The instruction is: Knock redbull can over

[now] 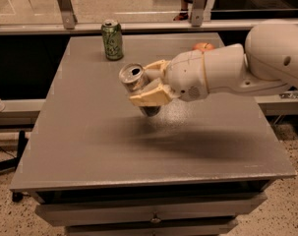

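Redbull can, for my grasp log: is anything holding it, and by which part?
Yes: the gripper clamps the tilted redbull can by its side wall, around the middle.

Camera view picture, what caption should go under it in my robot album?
The gripper clasps the tilted redbull can over the grey table, green can standing behind.

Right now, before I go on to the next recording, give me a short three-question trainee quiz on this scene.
1. True or false: the silver can stands upright, free of the hand.
2. What stands at the back left of the table? A) green can B) bottle C) cup
3. Which fruit shows partly behind the arm?
Key: 1 false, it is tilted and gripped by the hand over the middle of the table; 2 A; 3 apple.
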Robot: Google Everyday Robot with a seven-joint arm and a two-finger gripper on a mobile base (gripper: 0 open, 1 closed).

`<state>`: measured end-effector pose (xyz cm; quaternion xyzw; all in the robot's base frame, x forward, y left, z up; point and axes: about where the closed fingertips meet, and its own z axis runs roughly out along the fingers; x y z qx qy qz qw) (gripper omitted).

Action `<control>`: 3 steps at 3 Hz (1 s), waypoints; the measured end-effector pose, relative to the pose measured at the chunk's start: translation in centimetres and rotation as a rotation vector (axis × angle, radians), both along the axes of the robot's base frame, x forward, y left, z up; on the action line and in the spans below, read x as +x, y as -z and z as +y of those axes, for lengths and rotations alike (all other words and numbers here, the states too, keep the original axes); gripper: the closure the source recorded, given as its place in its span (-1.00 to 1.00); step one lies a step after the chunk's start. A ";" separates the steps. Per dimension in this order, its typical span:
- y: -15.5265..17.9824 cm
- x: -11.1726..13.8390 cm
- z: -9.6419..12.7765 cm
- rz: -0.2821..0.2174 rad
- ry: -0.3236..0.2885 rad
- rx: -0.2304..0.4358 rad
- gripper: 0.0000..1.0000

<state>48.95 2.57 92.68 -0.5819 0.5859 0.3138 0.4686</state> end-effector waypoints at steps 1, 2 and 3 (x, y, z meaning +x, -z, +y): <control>-1.2 0.9 -2.9 -0.027 0.021 -0.191 1.00; -0.6 0.3 -4.1 -0.038 0.020 -0.398 1.00; 1.7 -1.1 -3.6 -0.055 0.002 -0.612 1.00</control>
